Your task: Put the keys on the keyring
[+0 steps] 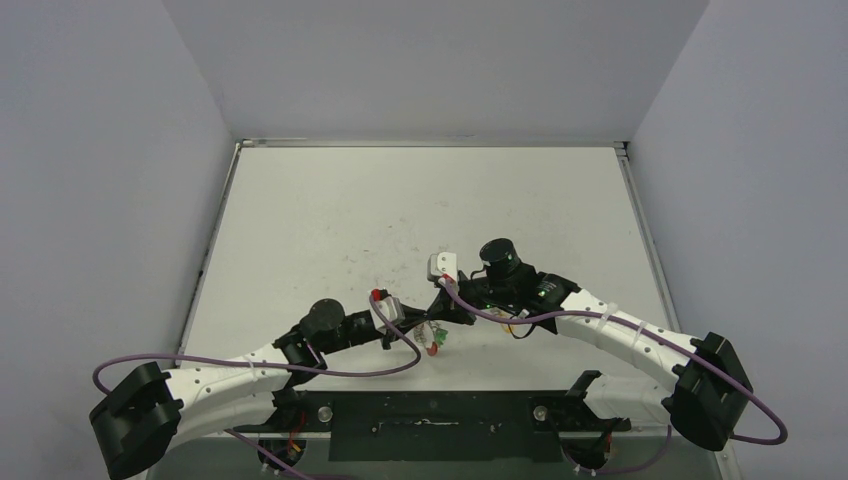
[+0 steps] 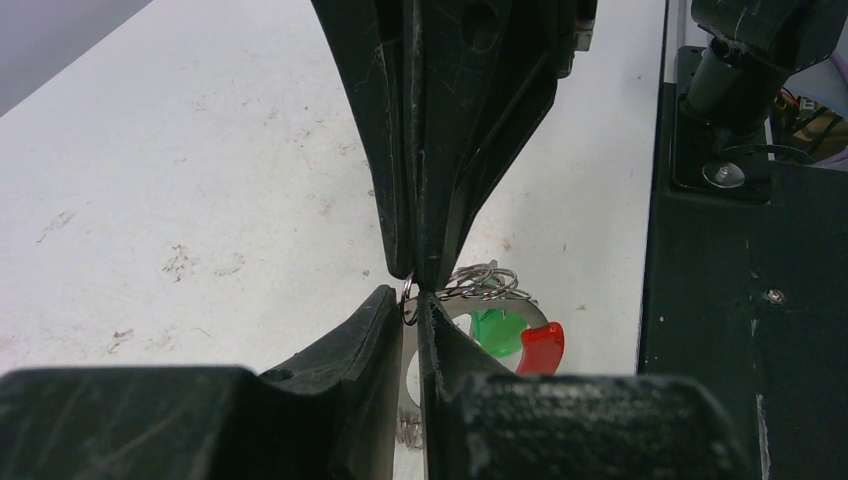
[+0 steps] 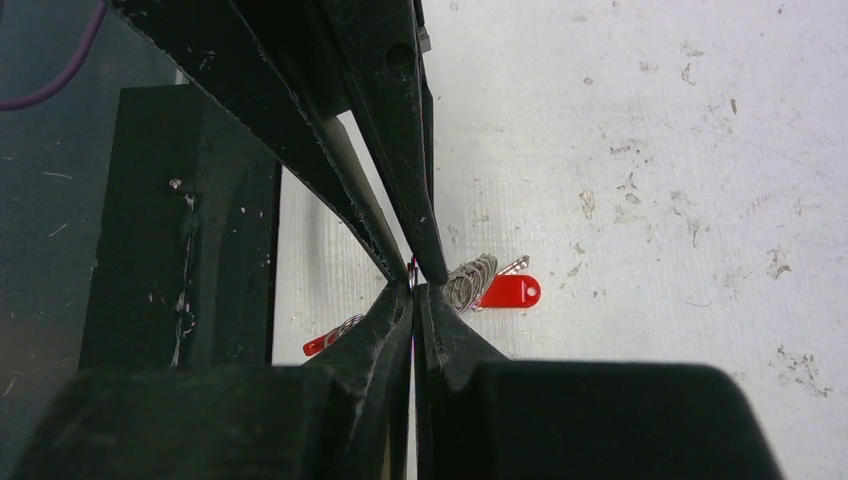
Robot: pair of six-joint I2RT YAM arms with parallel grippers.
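Both grippers meet tip to tip well above the white table [image 1: 330,230]. The left gripper [image 2: 408,295] is slightly open around a small wire ring above the flat silvery band of the keyring [image 2: 520,312], whose red curved segment [image 2: 541,347] shows to the right. A green key head [image 2: 497,330] and several coiled wire rings [image 2: 485,283] hang at the band. The right gripper [image 3: 413,288] is shut on a small split ring [image 2: 408,302] at its tips. In the right wrist view a red key [image 3: 508,291] with a wire coil [image 3: 468,282] shows past the fingers. From above, the keys [image 1: 432,342] hang under the left gripper [image 1: 425,326] and right gripper [image 1: 441,317].
A black base plate [image 1: 430,425] runs along the near edge, close under the keys. Purple cables [image 1: 350,370] loop beside both arms. Grey walls close in the table on the left, right and far sides.
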